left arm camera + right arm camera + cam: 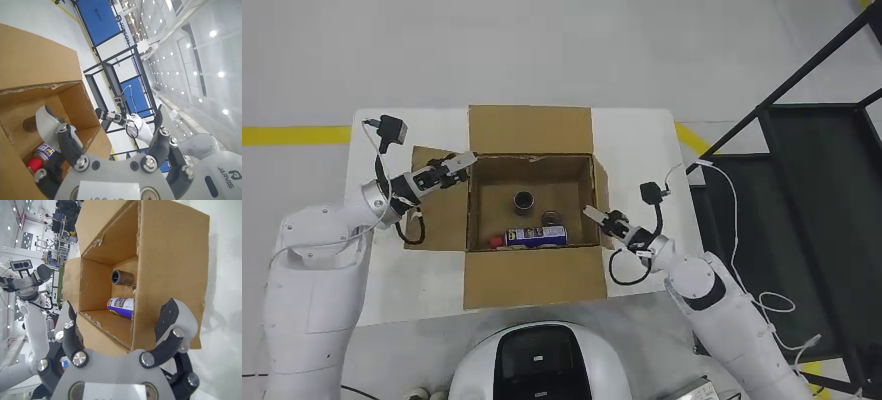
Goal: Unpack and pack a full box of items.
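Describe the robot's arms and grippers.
The left arm and right arm have white shells. The left gripper and right gripper each have a grey base plate, black linkages with silver bolts, and white-backed fingers with black pads. A black camera and looped black cable sit at each wrist.

Top camera is looking straight down on the counter. Wrist cameras, at nine and three o'clock, are facing each other closely across the box, sharing its interior.
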